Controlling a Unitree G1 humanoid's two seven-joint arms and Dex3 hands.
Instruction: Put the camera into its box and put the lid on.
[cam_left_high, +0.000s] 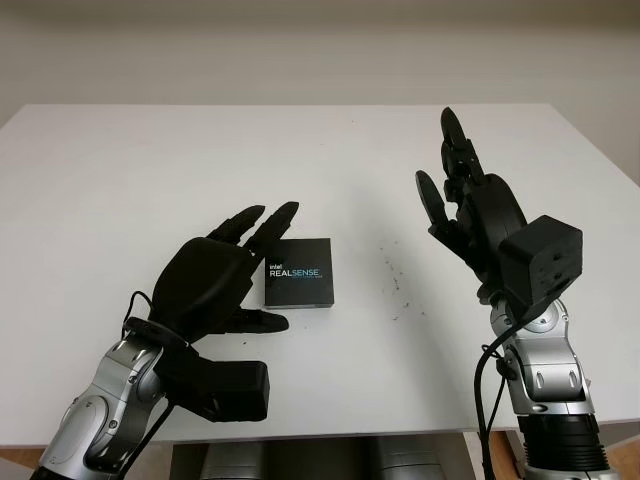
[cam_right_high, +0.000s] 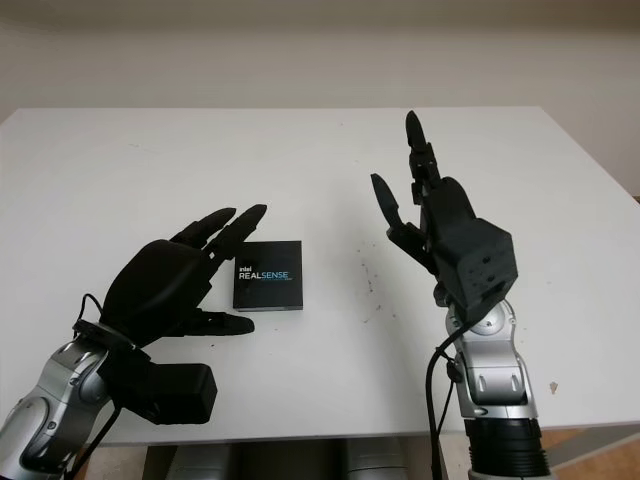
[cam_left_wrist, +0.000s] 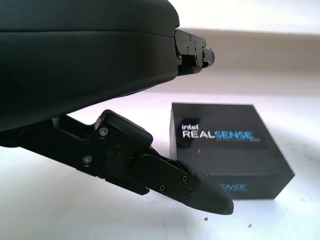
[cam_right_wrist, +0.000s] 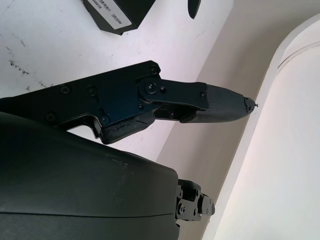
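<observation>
I count one black Intel RealSense box (cam_left_high: 299, 271) with its lid on, sitting on one white table (cam_left_high: 120, 180). Over it are my two hands: my left hand (cam_left_high: 215, 280) and my right hand (cam_left_high: 470, 210), both open.

The RealSense box (cam_left_high: 299, 271) is smooth black card with a little shine. The table (cam_left_high: 150, 170) is smooth, matt white. Both hands look like matt black plastic.
</observation>
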